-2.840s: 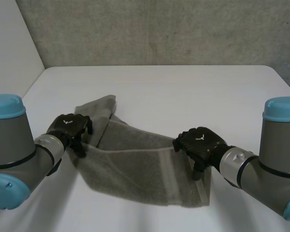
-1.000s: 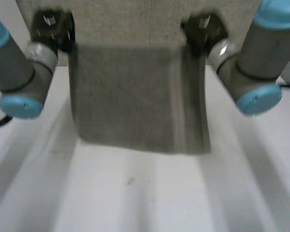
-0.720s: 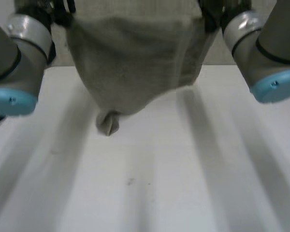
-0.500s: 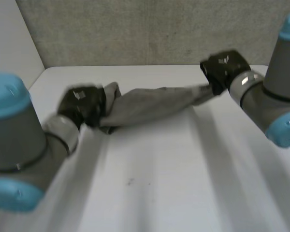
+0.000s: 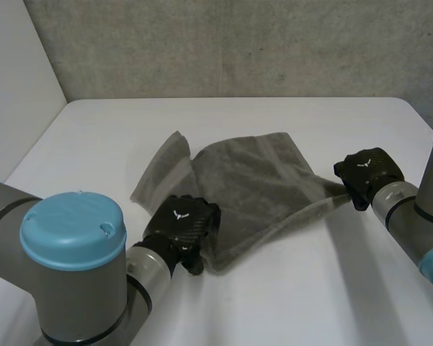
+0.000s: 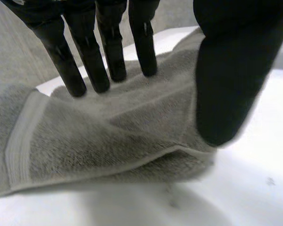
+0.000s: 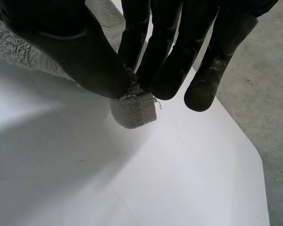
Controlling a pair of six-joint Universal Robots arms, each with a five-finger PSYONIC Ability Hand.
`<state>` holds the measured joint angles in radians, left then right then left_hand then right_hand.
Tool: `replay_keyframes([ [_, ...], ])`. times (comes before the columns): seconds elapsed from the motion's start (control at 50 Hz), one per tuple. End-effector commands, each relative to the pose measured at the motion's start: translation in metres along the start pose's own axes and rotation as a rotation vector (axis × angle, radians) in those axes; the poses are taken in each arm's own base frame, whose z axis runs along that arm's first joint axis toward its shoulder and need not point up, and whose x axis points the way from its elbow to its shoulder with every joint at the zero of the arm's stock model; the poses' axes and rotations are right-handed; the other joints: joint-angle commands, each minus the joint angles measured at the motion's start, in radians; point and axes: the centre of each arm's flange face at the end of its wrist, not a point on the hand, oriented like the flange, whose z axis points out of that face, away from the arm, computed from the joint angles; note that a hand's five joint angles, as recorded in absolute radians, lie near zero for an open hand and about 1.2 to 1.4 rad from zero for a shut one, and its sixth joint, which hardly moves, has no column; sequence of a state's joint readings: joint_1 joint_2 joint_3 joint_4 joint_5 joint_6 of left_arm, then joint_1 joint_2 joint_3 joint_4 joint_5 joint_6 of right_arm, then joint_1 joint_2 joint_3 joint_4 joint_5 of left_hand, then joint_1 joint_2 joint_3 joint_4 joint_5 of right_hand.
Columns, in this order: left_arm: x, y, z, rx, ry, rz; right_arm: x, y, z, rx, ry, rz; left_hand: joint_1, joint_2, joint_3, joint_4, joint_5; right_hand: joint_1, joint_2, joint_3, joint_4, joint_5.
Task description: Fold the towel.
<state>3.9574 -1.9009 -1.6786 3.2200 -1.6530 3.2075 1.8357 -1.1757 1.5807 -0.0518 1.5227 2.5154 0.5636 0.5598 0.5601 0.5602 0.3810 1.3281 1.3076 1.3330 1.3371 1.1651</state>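
- Two hands on one towel, rumpled and partly doubled over, white table beneath.
- At towel's near-left corner: left hand, straight fingers and thumb spread over a raised fold, probably to lay it flat.
- At towel's right corner: right hand, thumb and fingertips nipping the very tip, seemingly pulling that edge taut.

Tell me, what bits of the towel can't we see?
Head view: the towel corner under the left hand, covered by that hand.
Head view: the corner pinched by the right hand, hidden behind it.
Right wrist view: most of the towel, cut off at the picture's edge.
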Motion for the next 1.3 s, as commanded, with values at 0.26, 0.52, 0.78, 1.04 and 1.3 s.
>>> replay_keyframes([
  [0.26, -0.087, 0.001, 0.042, 0.005, -0.128, 0.128, 0.007, 0.019, 0.017, -0.009, 0.047, 0.022, -0.177, -0.174, -0.174, -0.174, -0.169, 0.068, 0.089, 0.063, 0.059, 0.057],
  [0.52, -0.106, 0.016, 0.060, 0.023, -0.088, 0.111, 0.003, 0.025, 0.019, -0.026, 0.033, 0.025, 0.055, 0.058, 0.058, 0.058, 0.063, 0.068, 0.089, 0.063, 0.059, 0.057],
  [0.78, -0.116, 0.024, 0.102, 0.110, -0.075, 0.131, -0.002, 0.027, 0.019, -0.025, 0.005, 0.028, 0.076, 0.079, 0.079, 0.079, 0.084, 0.068, 0.089, 0.063, 0.059, 0.057],
  [1.04, -0.119, 0.036, 0.124, 0.025, -0.049, 0.170, -0.003, 0.028, 0.018, -0.027, 0.000, 0.026, 0.037, 0.041, 0.041, 0.041, 0.046, 0.068, 0.089, 0.063, 0.059, 0.057],
  [1.3, -0.126, 0.023, 0.104, -0.035, -0.035, 0.192, -0.005, 0.029, 0.019, -0.025, -0.010, 0.026, -0.097, -0.094, -0.094, -0.094, -0.089, 0.068, 0.089, 0.063, 0.059, 0.057],
])
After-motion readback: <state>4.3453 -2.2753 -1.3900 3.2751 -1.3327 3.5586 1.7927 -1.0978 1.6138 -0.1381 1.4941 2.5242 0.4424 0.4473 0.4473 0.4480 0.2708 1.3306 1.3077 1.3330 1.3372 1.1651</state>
